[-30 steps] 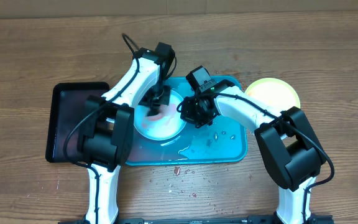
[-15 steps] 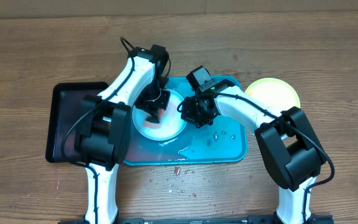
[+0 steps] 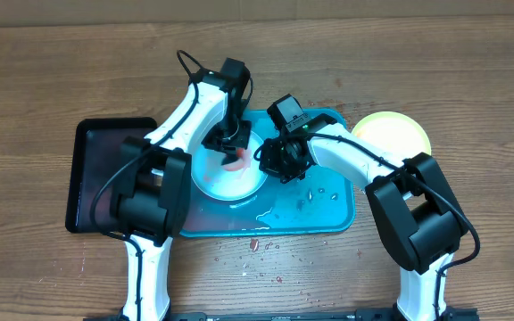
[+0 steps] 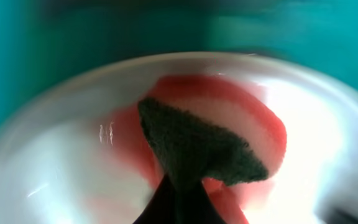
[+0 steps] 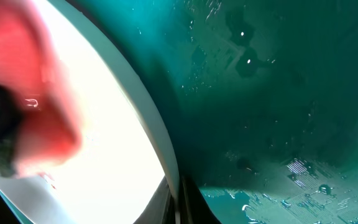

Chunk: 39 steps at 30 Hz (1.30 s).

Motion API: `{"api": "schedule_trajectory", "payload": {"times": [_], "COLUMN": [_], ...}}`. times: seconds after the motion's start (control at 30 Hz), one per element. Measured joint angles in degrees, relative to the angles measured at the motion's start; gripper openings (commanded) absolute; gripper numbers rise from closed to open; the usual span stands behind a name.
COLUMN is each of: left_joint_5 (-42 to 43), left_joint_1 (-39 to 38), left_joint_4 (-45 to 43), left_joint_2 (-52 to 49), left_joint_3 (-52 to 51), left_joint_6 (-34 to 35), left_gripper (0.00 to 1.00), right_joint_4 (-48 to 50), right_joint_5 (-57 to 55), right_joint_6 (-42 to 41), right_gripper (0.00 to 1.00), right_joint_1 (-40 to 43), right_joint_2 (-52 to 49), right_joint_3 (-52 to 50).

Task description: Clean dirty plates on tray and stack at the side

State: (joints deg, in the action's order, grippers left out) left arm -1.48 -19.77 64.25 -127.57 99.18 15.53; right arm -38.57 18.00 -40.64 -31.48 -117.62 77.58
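**Sponge on the plate, both claws clamped**

The left gripper (image 3: 231,150) was down over the upper part of a white-centred plate (image 3: 224,185). Its fingers were pinched together on a sponge (image 4: 194,146). The left wrist view showed the sponge's dark green scouring layer and pink-red body pressed against the plate's white face. That view was smeared by motion blur.

The right gripper (image 3: 271,164) sat at the plate's right edge, closed down narrowly on the rim. In the right wrist view the pale rim ran straight into the dark fingers at the bottom of the frame, with the blurred red of the sponge at the far left.

The plate lay in the left half of the teal tray (image 3: 328,214), which sat at the middle of the wooden table (image 3: 471,80). Water drops and a small puddle (image 3: 270,212) glistened on the tray's floor to the right of the plate.

A yellow-green plate (image 3: 391,134) rested on the table just beside the tray's upper right corner. A black tray (image 3: 96,178) lay against the teal tray's left side. Reddish crumbs (image 3: 257,245) were scattered on the wood just below the teal tray.
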Motion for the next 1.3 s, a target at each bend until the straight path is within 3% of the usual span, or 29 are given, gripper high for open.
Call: {"api": "schedule_trajectory", "payload": {"times": [0.13,0.3,0.4,0.6,0.77,0.9,1.1,1.2,1.3], "left_joint_5": [-10.8,-13.9,-8.1,14.0,19.3,11.1,-2.4,-7.5,-8.0], "left_joint_1": [0.1,0.4,0.4,0.8,0.7,0.6,0.1,0.3,0.4], "left_joint_4": [5.1,10.2,11.4,11.3,4.4,-0.2,3.8,7.7,12.5], "left_joint_2": [0.0,0.0,0.0,0.0,-0.1,-0.1,-0.1,-0.1,-0.1], "left_joint_3": [-0.1,-0.1,-0.2,-0.2,-0.3,-0.3,-0.1,-0.1,-0.2], "left_joint_6": [11.6,15.8,10.5,-9.2,-13.0,-2.9,11.0,14.1,12.2], "left_gripper": [0.04,0.05,0.04,0.04,0.04,0.04,0.04,0.04,0.04], "right_joint_4": [0.0,0.0,0.0,-0.1,-0.1,0.0,0.1,0.0,-0.1], "right_joint_5": [0.0,0.0,0.0,0.0,0.0,-0.2,-0.2,-0.2,-0.2], "right_joint_6": [0.0,0.0,0.0,0.0,0.0,-0.1,0.0,0.0,0.2], "right_gripper": [0.04,0.04,0.04,0.04,0.04,0.04,0.04,0.04,0.04], "right_joint_1": [0.0,0.0,0.0,0.0,0.0,0.0,0.0,0.0,0.0], "right_joint_2": [0.0,0.0,0.0,0.0,0.0,0.0,0.0,0.0,0.0], "right_joint_3": [0.0,0.0,0.0,0.0,0.0,0.0,0.0,0.0,0.0]}}
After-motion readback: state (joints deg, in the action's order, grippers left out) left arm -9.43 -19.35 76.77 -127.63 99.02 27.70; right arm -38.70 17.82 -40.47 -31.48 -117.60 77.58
